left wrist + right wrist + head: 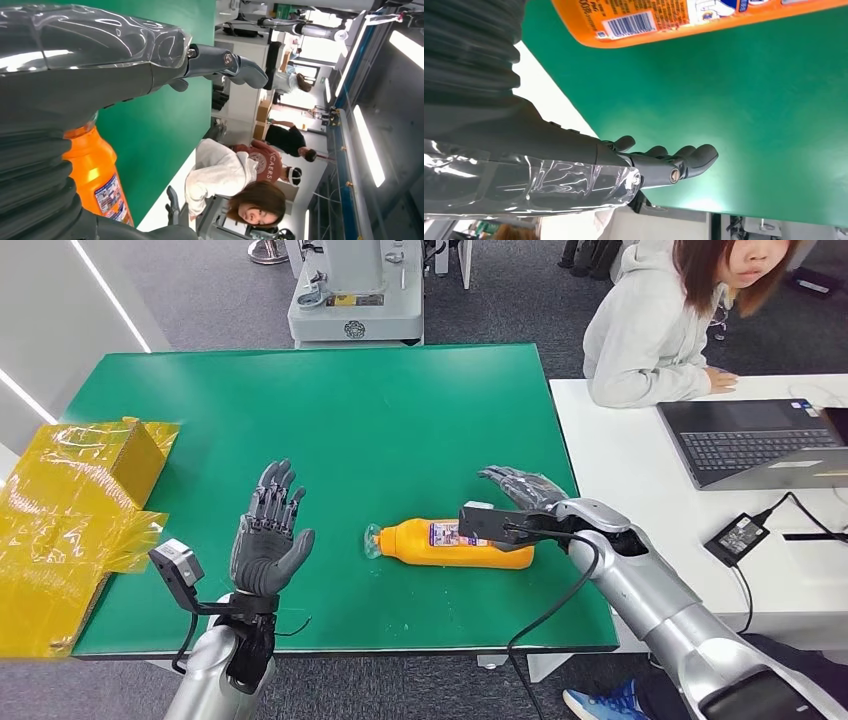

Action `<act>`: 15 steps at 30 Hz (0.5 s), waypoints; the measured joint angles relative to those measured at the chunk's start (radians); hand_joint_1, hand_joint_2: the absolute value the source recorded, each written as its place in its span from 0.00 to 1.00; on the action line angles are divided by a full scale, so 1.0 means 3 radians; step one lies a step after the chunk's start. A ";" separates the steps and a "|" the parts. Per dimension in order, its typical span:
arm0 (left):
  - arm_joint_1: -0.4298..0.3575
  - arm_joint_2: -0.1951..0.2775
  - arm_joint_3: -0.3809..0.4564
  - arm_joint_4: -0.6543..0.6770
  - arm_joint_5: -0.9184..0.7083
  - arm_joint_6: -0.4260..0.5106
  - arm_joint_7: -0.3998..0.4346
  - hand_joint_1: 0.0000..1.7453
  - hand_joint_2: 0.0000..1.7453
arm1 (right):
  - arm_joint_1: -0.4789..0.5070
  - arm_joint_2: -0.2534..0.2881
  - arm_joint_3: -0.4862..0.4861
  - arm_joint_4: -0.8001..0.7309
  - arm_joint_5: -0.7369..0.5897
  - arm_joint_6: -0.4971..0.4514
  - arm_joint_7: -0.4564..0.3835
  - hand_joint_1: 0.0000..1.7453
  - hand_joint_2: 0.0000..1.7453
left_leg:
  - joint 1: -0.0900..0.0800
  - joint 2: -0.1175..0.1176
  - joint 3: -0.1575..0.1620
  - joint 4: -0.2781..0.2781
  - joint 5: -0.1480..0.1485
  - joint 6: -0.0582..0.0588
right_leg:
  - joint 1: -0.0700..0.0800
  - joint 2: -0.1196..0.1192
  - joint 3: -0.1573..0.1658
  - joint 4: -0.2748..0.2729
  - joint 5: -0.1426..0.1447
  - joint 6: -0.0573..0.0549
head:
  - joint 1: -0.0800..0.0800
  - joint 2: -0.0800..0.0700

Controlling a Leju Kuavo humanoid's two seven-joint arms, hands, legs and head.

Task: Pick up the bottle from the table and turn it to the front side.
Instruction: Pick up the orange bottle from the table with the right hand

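An orange bottle [458,543] with a clear cap and a printed label lies on its side on the green table [330,410], cap toward my left hand. My right hand [522,485] hovers just behind its base end, fingers stretched out, holding nothing. My left hand [270,530] stands upright with fingers spread, well to the left of the cap, empty. The left wrist view shows the bottle [97,177] beyond my left hand [220,62]. In the right wrist view the bottle [684,17], barcode showing, lies beside my open right hand [664,162].
A yellow taped cardboard box [70,510] sits at the table's left edge. A white table [640,470] to the right carries a laptop [760,440] and a power adapter [737,537]. A person [665,320] in a grey hoodie sits behind it.
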 joint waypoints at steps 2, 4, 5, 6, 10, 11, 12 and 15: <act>0.0006 0.0000 0.0000 -0.0006 0.0000 -0.0001 0.0007 0.00 1.00 | 0.0001 -0.0020 0.0015 -0.0020 -0.0016 0.0005 0.0004 0.00 1.00 | 0.0000 0.0000 0.0000 0.0000 0.0000 0.0000 | 0.0000 0.0000 0.0000 0.0000 0.0000 0.0000 | 0.0000 0.0000; 0.0006 0.0000 0.0000 -0.0006 0.0000 -0.0001 0.0007 0.00 1.00 | 0.0001 -0.0020 0.0015 -0.0020 -0.0016 0.0005 0.0004 0.00 1.00 | 0.0000 0.0000 0.0000 0.0000 0.0000 0.0000 | 0.0000 0.0000 0.0000 0.0000 0.0000 0.0000 | 0.0000 0.0000; 0.0007 0.0000 0.0000 -0.0006 0.0000 -0.0001 0.0008 0.00 1.00 | 0.0001 -0.0022 0.0016 -0.0021 -0.0017 0.0006 0.0004 0.00 1.00 | 0.0000 0.0000 0.0000 0.0000 0.0000 0.0000 | 0.0000 0.0000 0.0000 0.0000 0.0000 0.0000 | 0.0000 0.0000; 0.0010 -0.0001 0.0000 -0.0008 0.0001 -0.0007 0.0017 0.00 1.00 | 0.0001 -0.0035 0.0028 -0.0034 -0.0033 0.0010 0.0003 0.00 1.00 | 0.0000 0.0000 0.0000 0.0000 0.0000 0.0000 | 0.0000 0.0000 0.0000 0.0000 0.0000 0.0000 | 0.0000 0.0000; 0.0034 -0.0003 0.0000 -0.0030 0.0011 -0.0040 0.0065 0.00 1.00 | 0.0046 -0.0109 0.0143 -0.0128 -0.0165 -0.0028 -0.0070 0.00 1.00 | 0.0001 -0.0001 0.0001 0.0000 0.0001 0.0000 | 0.0001 -0.0001 0.0000 0.0002 0.0000 0.0000 | 0.0001 0.0000; 0.0039 -0.0003 0.0000 -0.0034 0.0007 -0.0041 0.0066 0.00 1.00 | 0.0068 -0.0111 0.0162 -0.0139 -0.0209 -0.0085 -0.0117 0.00 1.00 | 0.0001 -0.0001 0.0001 0.0000 0.0001 0.0000 | 0.0001 -0.0001 0.0000 0.0002 0.0000 0.0000 | 0.0001 0.0000; 0.0045 -0.0003 0.0000 -0.0035 -0.0001 -0.0041 0.0067 0.00 1.00 | 0.0092 -0.0106 0.0168 -0.0142 -0.0253 -0.0159 -0.0169 0.00 1.00 | 0.0001 -0.0001 0.0000 -0.0001 0.0001 0.0000 | 0.0001 -0.0001 0.0001 0.0002 0.0000 0.0000 | 0.0001 0.0000; 0.0067 -0.0001 0.0000 -0.0035 -0.0041 -0.0046 0.0065 0.00 1.00 | 0.0163 -0.0077 0.0164 -0.0127 -0.0384 -0.0319 -0.0314 0.00 1.00 | 0.0001 -0.0001 0.0000 -0.0001 0.0000 0.0000 | 0.0001 -0.0001 0.0001 0.0002 0.0000 0.0000 | 0.0001 0.0000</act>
